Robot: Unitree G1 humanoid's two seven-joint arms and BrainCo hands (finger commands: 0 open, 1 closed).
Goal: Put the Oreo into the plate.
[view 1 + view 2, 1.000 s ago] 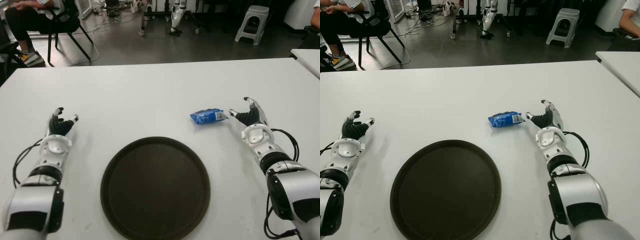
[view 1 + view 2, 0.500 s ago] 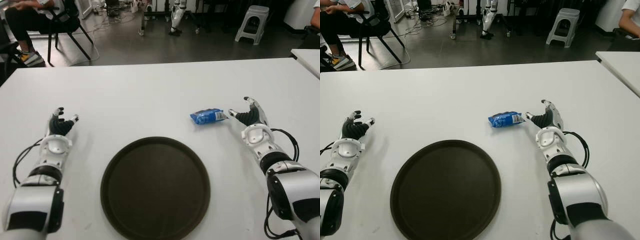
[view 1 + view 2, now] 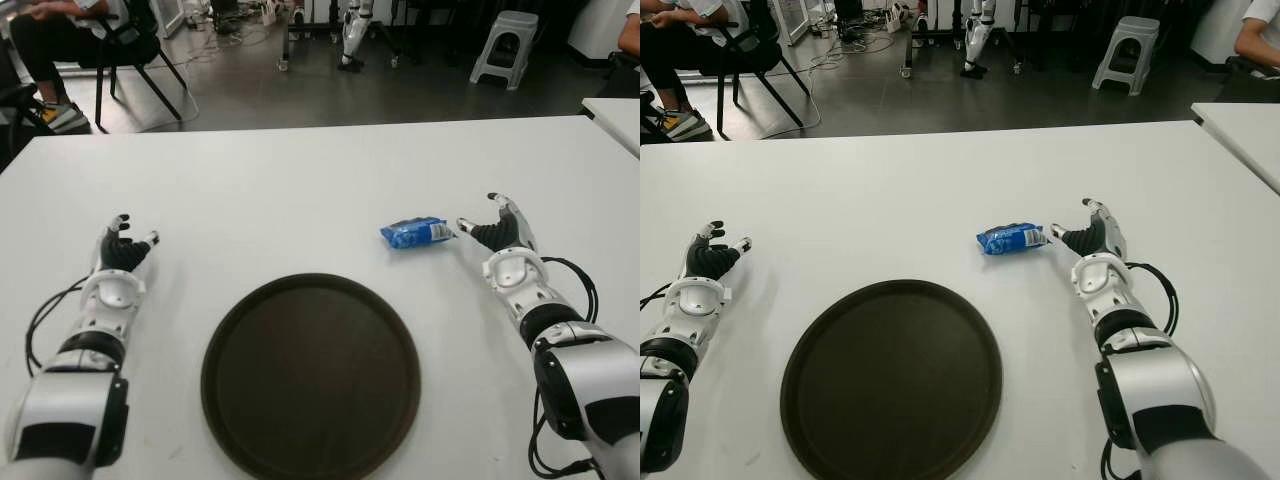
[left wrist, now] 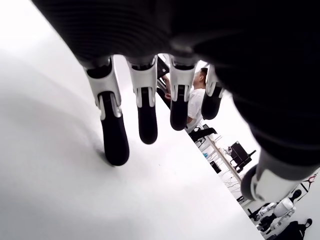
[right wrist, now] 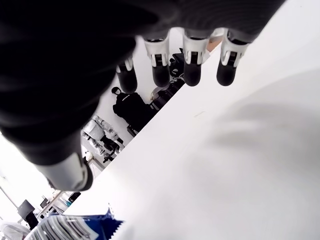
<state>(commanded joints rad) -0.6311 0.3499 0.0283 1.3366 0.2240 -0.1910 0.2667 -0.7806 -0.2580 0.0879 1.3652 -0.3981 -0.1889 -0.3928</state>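
Note:
A blue Oreo packet (image 3: 415,233) lies flat on the white table (image 3: 300,190), just beyond the right rim of the round dark brown plate (image 3: 310,375). My right hand (image 3: 497,229) is on the table immediately right of the packet, fingers spread and holding nothing; its thumb tip sits a small gap from the packet's end. The packet's corner (image 5: 80,227) shows in the right wrist view. My left hand (image 3: 122,247) shows at the table's left side, open, left of the plate. The plate holds nothing.
Beyond the table's far edge are a chair with a seated person (image 3: 70,30), a white stool (image 3: 505,45) and cables on the floor. A second white table (image 3: 612,112) stands at the right.

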